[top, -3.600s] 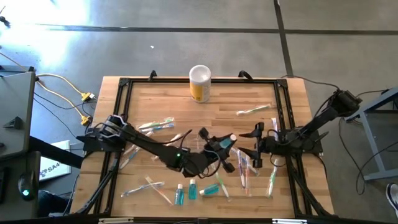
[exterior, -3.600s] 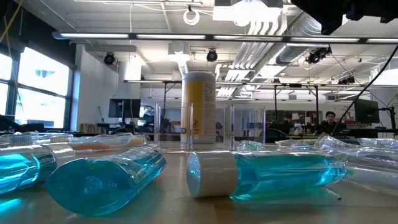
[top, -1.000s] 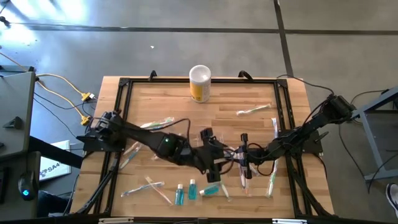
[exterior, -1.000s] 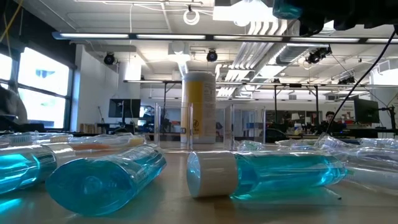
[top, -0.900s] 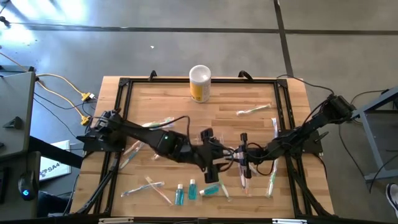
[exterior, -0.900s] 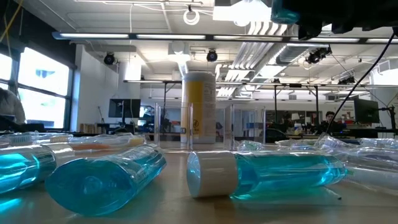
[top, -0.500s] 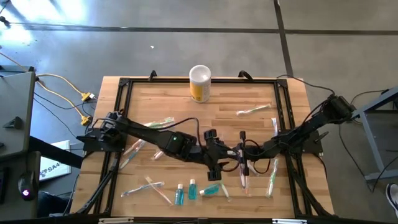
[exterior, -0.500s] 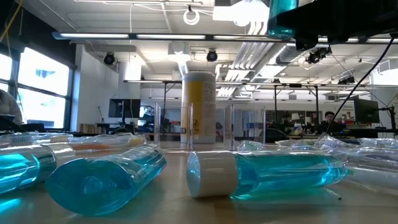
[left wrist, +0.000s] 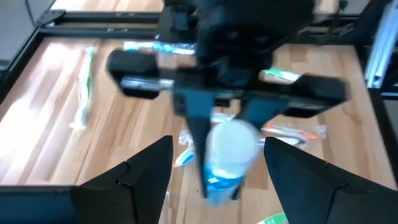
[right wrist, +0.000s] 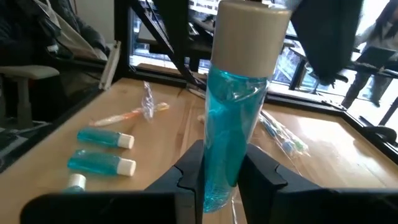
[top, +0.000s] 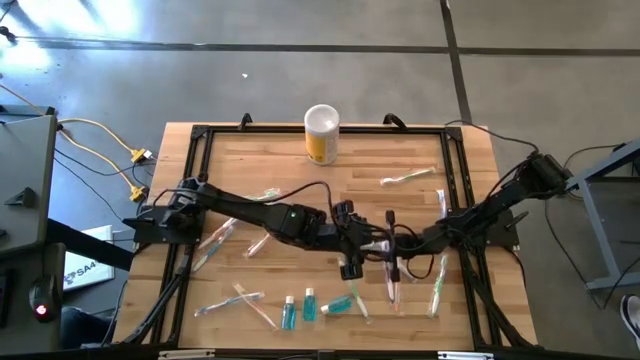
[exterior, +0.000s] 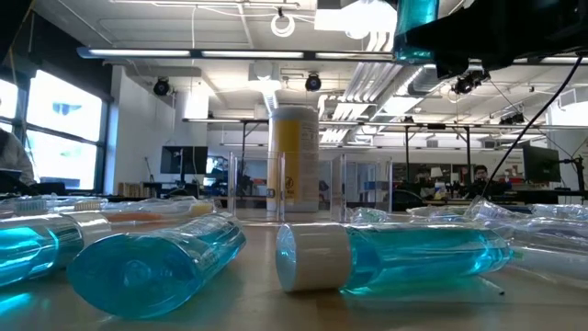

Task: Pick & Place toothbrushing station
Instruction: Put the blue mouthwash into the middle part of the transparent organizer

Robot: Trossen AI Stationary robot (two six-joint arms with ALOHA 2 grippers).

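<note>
My right gripper [right wrist: 227, 177] is shut on a teal tube [right wrist: 233, 118] with a white cap, held above the table's middle; the tube also shows at the top of the low view [exterior: 418, 23]. My left gripper [left wrist: 221, 177] is open and faces the tube's cap end [left wrist: 233, 143] from the table's left. Its fingers stand a short way off and touch nothing. In the high view the two grippers meet near the middle [top: 368, 246]. More teal tubes [top: 300, 308] and wrapped toothbrushes [top: 408, 177] lie flat on the wood. My right gripper pinches the tube's lower end [right wrist: 217, 180] between its two fingers [right wrist: 193, 174], coming nearly level from the table's right. The tube rises from the fingers with its white cap [right wrist: 252, 31] uppermost. It is lifted clear of the table.
A yellow canister with a white top [top: 322, 135] stands at the far edge. Toothbrushes lie at the left [top: 255, 200], near left [top: 245, 300] and right [top: 437, 285]. A black frame [top: 195, 180] runs around the tabletop.
My left gripper has come down and has opened wider. My right gripper has come down and a little toward the table's left, and has shut on the tube.
</note>
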